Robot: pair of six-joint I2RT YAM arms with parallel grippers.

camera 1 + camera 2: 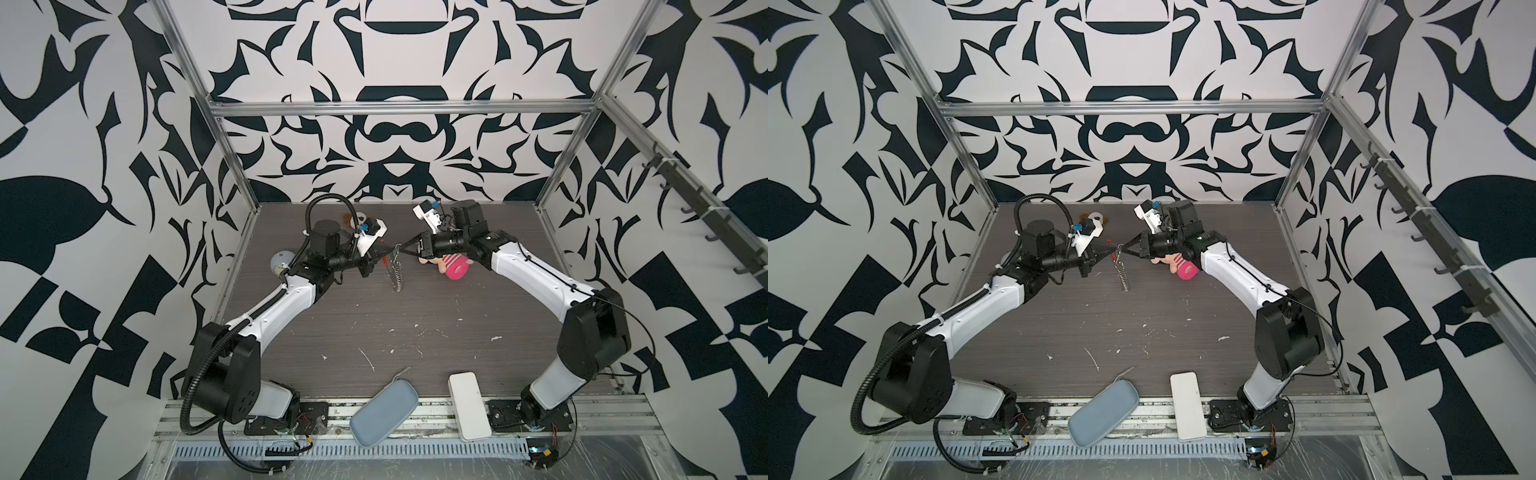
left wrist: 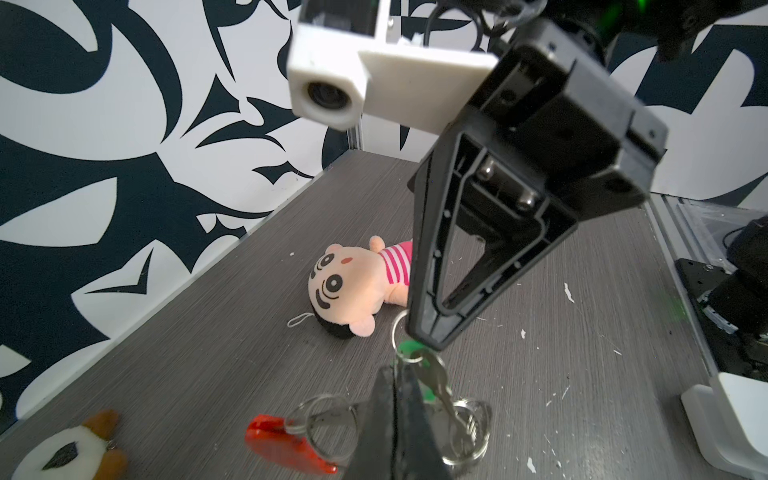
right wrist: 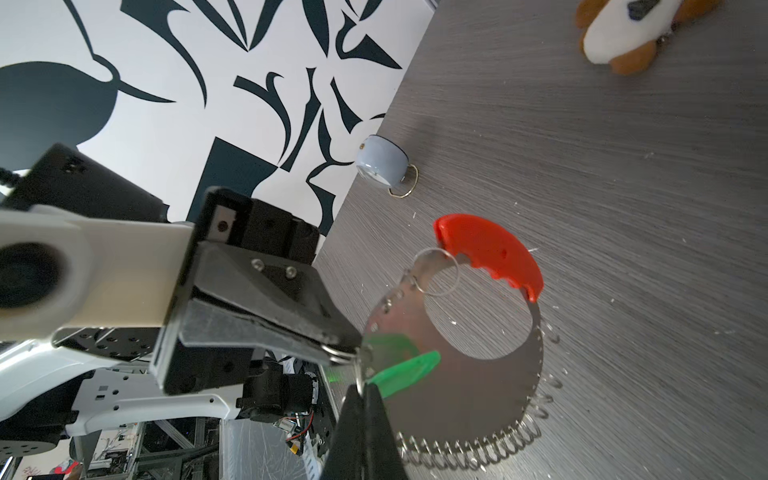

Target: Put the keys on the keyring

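Now both are meeting tip to tip in mid-air: the left gripper (image 3: pixel 346 351) is clamping a silver ring of the keyring (image 3: pixel 478 390), while the right gripper (image 2: pixel 429 336) is pinching the keys (image 3: pixel 405 368), green head just beside its tips, keyring dangling beneath both.

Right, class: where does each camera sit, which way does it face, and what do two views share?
Top views: high in front, looking down and back; both arms, left claw meeting right claw.
Left wrist: looks past its own claw at the right claw and plush doll.
Right wrist: looks past its own claw at the left claw and keyring.
Shared: both wrist views show the keys.
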